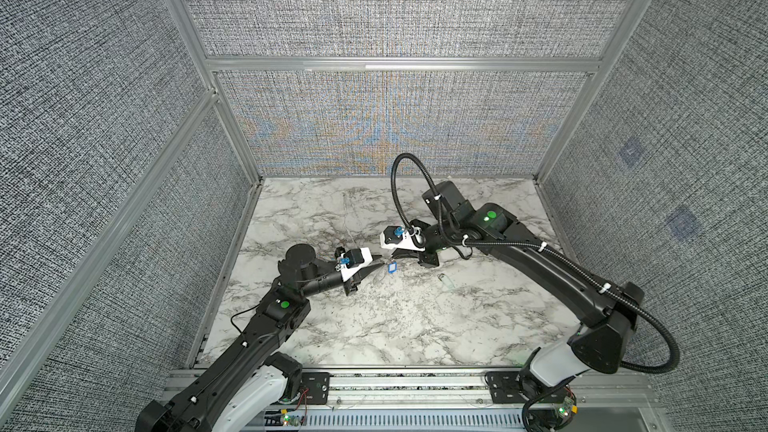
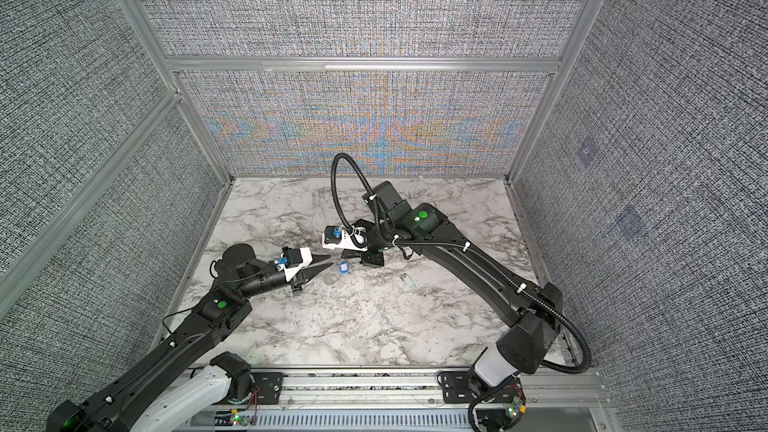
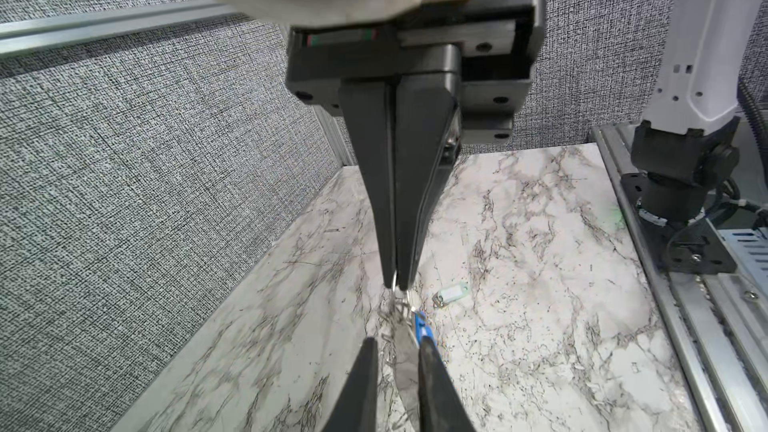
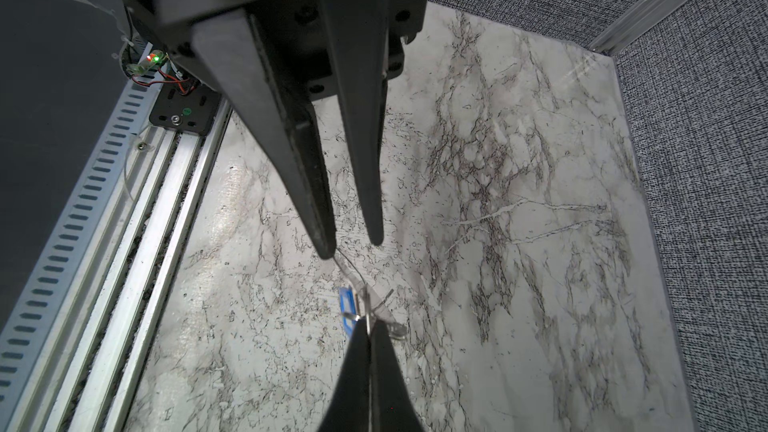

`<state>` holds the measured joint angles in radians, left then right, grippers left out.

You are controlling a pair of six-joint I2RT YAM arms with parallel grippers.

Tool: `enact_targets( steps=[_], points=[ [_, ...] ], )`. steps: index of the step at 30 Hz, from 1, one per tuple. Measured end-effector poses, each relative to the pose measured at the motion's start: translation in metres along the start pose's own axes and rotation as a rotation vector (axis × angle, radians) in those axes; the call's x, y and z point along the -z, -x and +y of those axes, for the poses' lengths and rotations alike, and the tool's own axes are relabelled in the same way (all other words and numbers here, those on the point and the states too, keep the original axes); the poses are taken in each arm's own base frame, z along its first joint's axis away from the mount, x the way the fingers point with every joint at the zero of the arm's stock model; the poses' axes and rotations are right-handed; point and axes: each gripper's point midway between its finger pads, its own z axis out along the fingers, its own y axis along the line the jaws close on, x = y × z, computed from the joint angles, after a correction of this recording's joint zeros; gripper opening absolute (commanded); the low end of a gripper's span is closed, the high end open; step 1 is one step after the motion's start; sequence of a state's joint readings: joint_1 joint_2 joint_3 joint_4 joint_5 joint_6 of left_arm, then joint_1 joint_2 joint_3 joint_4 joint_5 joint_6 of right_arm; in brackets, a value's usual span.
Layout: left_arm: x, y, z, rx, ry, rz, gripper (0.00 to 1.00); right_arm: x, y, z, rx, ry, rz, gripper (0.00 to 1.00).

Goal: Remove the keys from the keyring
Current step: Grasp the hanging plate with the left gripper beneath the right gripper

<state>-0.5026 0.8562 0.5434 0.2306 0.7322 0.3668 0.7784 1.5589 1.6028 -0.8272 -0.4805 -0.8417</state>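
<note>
Far left of the blue tag (image 1: 392, 268) (image 2: 343, 268): left arm (image 1: 266, 326), reaching in high over the marble tabletop (image 1: 395, 326).

Just left of the blue tag: left gripper (image 1: 380, 263) (image 2: 330, 263), pointed towards it, jaws parted. In the right wrist view (image 4: 351, 243), bare marble visible through the gap, nothing clamped. Tip of one finger (image 4: 320, 218) right against a thin strand of wire; touching it or only in line with it, cannot tell.

At the blue tag itself: keyring (image 3: 393, 284), a thin metal ring, with the tag (image 3: 420, 324) (image 4: 347, 301) hanging from it. Close beside the tag, on the same ring, a grey plate (image 3: 405, 351), seen in the left wrist view through the gap of the left gripper (image 3: 397, 340) but not pinched by it. Also beside the tag, a silvery key (image 4: 392, 328), partly hidden behind the right gripper's tips. Both keys on the ring, neither off yet. Lower ends clear of the marble.

Immediately right of the blue tag in both top views: right gripper (image 1: 394, 259) (image 2: 345, 260) (image 3: 399, 282) (image 4: 368, 324), jaws pressed together, pinching the keyring.

Well to the right of the blue tag, apart from everything else: pale tag (image 1: 446, 281) (image 2: 408, 281) (image 3: 451, 295), flat on the marble, a small ring at one end.

Farther right of the blue tag: right arm (image 1: 540, 268), with a black cable (image 1: 399, 184) looped above it.
</note>
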Motion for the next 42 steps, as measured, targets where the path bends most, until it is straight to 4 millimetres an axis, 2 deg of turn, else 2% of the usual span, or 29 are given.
enact_targets(
  steps=[10,20,42],
  points=[
    [-0.003,-0.002,0.000,0.003,0.013,0.008,0.24,0.004,0.004,0.002,0.049,-0.023,0.014,0.00],
    [-0.009,0.000,-0.008,0.010,-0.006,-0.019,0.23,0.006,0.005,0.003,0.064,-0.034,0.019,0.00],
    [-0.015,0.009,-0.009,0.016,0.006,-0.060,0.13,0.005,0.006,0.011,0.054,-0.013,0.030,0.00]
  ],
)
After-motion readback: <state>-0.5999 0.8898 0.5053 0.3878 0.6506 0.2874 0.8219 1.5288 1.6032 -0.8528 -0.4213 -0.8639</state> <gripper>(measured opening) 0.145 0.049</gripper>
